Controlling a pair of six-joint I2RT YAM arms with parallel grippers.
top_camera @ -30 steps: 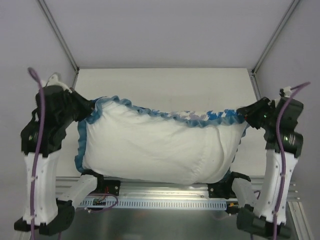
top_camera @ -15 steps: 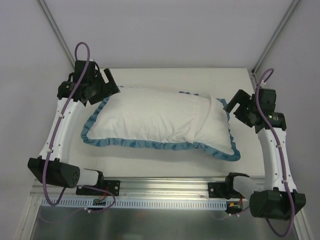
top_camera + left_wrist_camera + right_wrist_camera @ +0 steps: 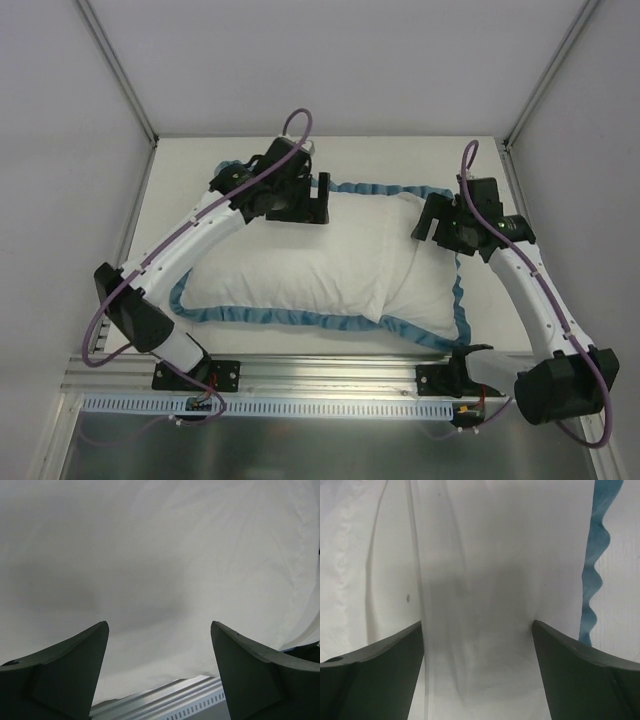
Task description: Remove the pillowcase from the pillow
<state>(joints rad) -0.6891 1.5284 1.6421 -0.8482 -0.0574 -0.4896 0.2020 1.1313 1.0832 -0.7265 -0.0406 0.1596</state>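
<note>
A plump white pillow (image 3: 300,260) lies across the table, ringed by the pillowcase's teal frill (image 3: 300,318). A crease (image 3: 400,270) crosses its right third, and the white cloth beyond it (image 3: 435,300) is flatter. I cannot tell where white cover ends and bare cushion begins. My left gripper (image 3: 318,205) hangs open over the far edge, with only white cloth (image 3: 160,555) below its spread fingers (image 3: 159,625). My right gripper (image 3: 430,222) is open over the right part, above creased white cloth (image 3: 480,580), with the frill (image 3: 600,540) to its right (image 3: 477,625).
An aluminium rail (image 3: 330,380) runs along the near table edge and also shows in the left wrist view as a rail (image 3: 165,700). Frame posts (image 3: 120,70) and grey walls close in the back and sides. Bare tabletop (image 3: 400,160) lies behind the pillow.
A second ago both grippers held the bundle up by its two ends. They let go, it dropped flat on the table, and both arms swung inward over its far side.
</note>
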